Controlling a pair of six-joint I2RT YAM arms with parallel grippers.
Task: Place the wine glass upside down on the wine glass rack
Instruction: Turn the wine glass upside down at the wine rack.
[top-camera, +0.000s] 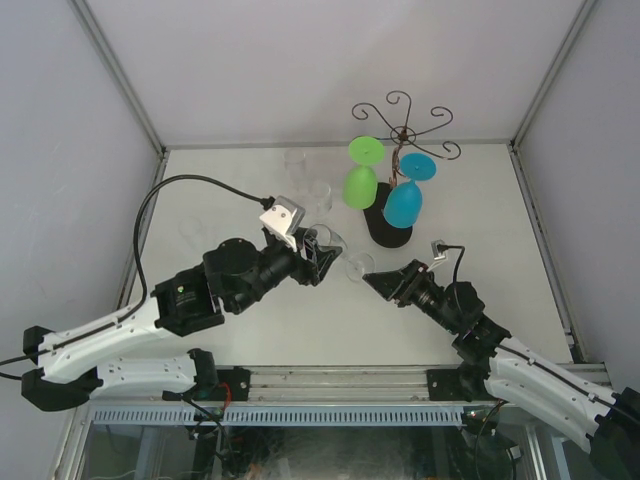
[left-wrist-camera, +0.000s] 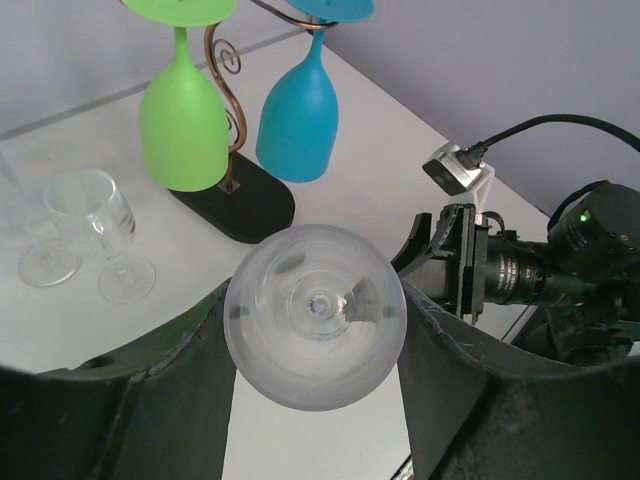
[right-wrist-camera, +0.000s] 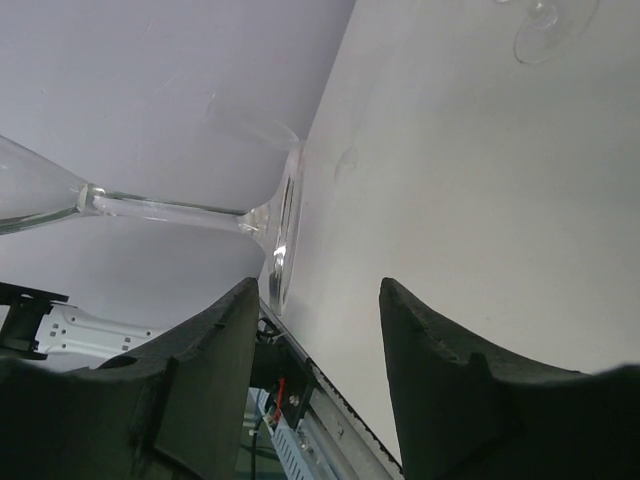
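Clear wine glass (left-wrist-camera: 315, 330) is held on its side, its bowl clamped between the left gripper's (top-camera: 320, 256) fingers (left-wrist-camera: 170, 400). Its long axis is about level, with the foot aimed at the right gripper (right-wrist-camera: 315, 300). That gripper's fingers stand partly apart, the foot at their tips, no grip evident. Beyond both, the wine glass rack (top-camera: 389, 233) carries a green glass (top-camera: 361, 185) and a blue glass (top-camera: 404, 203). Inverting and hanging appear not yet done.

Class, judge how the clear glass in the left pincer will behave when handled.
Likely slippery: the clear glass has a smooth, rounded bowl. Probably fragile at its thin stem, so squeeze gently. Laid on its side it would likely roll, since the bowl is round.
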